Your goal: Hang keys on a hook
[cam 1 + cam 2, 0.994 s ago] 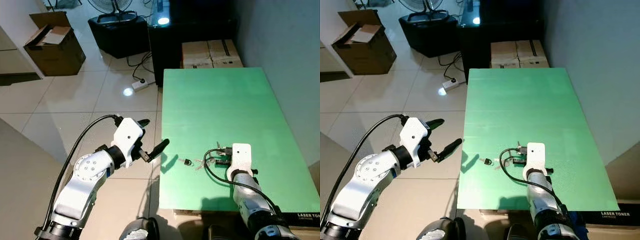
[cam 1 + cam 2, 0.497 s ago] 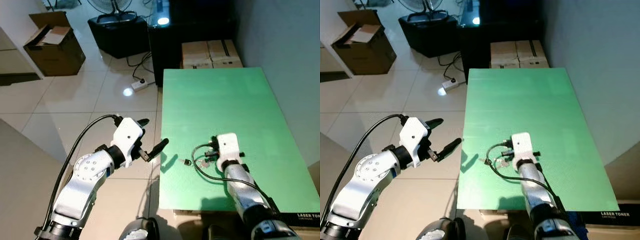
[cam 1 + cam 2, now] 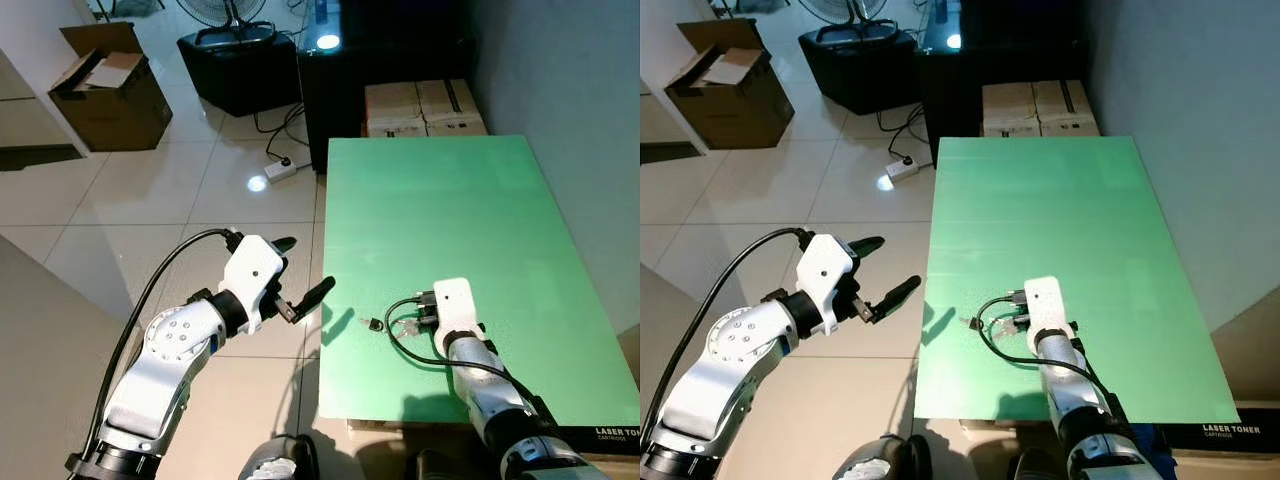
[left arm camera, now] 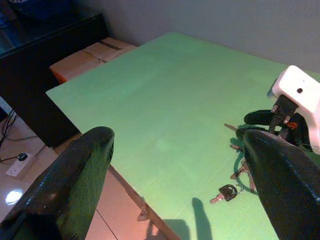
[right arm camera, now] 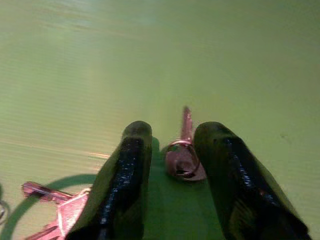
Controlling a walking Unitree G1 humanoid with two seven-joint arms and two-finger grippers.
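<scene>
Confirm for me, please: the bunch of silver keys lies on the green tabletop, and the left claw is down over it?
Not quite. The right claw is the one down over the bunch of silver keys on the green tabletop, as the left eye view shows; the left claw hovers open off the table's edge.

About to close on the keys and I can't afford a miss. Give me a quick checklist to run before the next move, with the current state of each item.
1. Right pincer down at the keys on the green table: ok.
2. Fingers apart, ready to close: ok, a gap shows between them.
3. Something between the fingers: ok, one key on its ring lies in the gap.
4. Whole bunch in the gap: not ok, other keys lie outside one finger.
5. Left pincer out of the way: ok, open, off the table's edge over the floor.
6. Hook located: cannot tell.
</scene>
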